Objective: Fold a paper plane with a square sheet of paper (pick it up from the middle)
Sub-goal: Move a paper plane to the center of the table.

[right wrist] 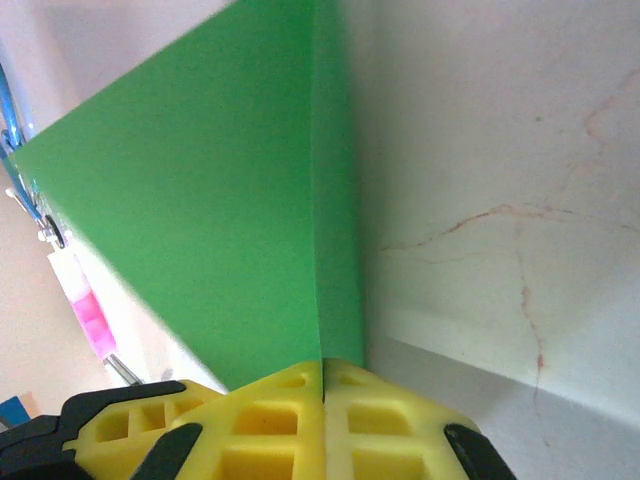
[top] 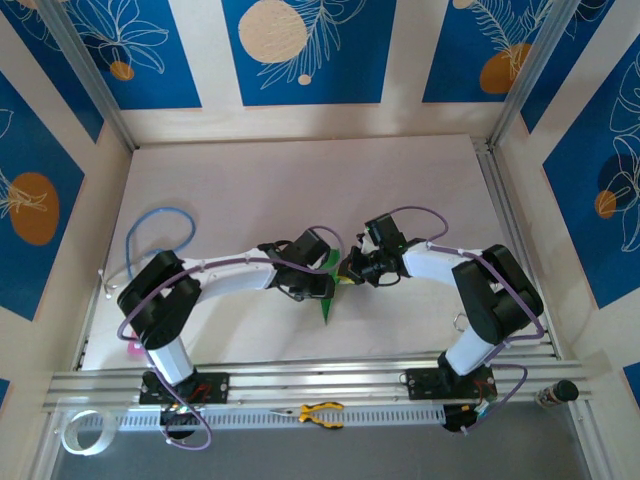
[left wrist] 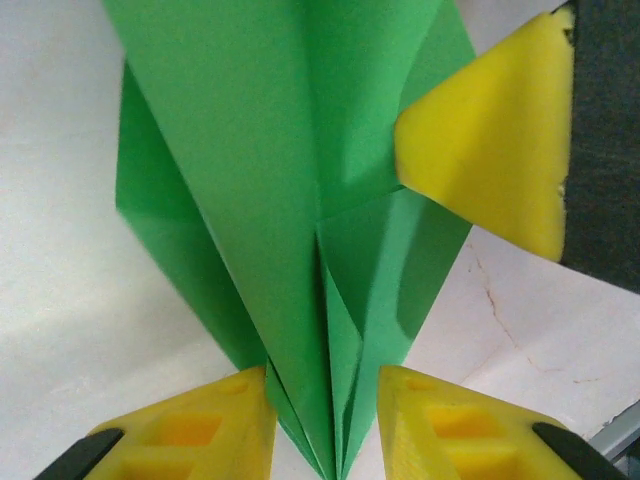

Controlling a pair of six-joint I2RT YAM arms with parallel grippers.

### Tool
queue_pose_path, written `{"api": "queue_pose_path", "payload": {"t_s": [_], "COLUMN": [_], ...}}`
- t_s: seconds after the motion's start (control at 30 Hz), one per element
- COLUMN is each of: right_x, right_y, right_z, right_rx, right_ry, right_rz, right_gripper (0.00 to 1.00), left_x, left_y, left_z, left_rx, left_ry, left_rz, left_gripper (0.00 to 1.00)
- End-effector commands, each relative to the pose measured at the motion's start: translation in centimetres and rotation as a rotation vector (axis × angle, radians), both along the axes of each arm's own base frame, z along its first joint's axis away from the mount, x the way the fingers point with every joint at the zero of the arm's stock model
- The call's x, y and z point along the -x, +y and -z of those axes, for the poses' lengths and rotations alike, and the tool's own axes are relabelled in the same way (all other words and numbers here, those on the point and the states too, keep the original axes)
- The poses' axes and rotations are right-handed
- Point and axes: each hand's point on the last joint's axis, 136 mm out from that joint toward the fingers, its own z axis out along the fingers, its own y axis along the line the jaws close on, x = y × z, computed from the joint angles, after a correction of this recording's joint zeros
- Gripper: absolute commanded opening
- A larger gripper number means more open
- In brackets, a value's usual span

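Currently paper plane (top: 326, 300): long axis far-to-near, nose toward arm bases; right pincer (right wrist: 322, 368) pinching its fold; left pincer (left wrist: 325, 388) spread astride nose.

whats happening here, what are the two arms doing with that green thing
Two robot arms are folding a green paper into a plane at the middle of the table. It is already creased into a long pointed shape with layered flaps. The right claw is shut on one folded edge and holds it. The left claw has its jaws apart astride the narrow end, and does not look to be pinching it.
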Motion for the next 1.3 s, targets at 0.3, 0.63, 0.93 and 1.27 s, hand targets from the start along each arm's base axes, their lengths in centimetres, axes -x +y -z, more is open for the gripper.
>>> {"api": "queue_pose_path", "payload": {"t_s": [0.3, 0.63, 0.93, 1.27], "right_x": [0.4, 0.4, 0.4, 0.5], "right_y": [0.4, 0.3, 0.2, 0.0], "right_z": [-0.1, -0.1, 0.0, 0.0], "right_rx": [-0.021, -0.017, -0.015, -0.011], "right_ry": [0.025, 0.026, 0.027, 0.025], "right_rz": [-0.009, -0.009, -0.008, -0.005], "right_gripper": [0.02, 0.01, 0.02, 0.03], "left_x": [-0.1, -0.6, -0.8, -0.6], "left_y": [-1.1, -0.8, -0.5, -1.4], "left_z": [0.3, 1.1, 1.6, 2.0], "left_rx": [0.001, -0.052, -0.091, -0.056], "left_ry": [0.002, -0.003, -0.007, 0.020], "left_rz": [0.038, 0.033, 0.039, 0.054], "left_gripper": [0.33, 0.22, 0.22, 0.20]}}
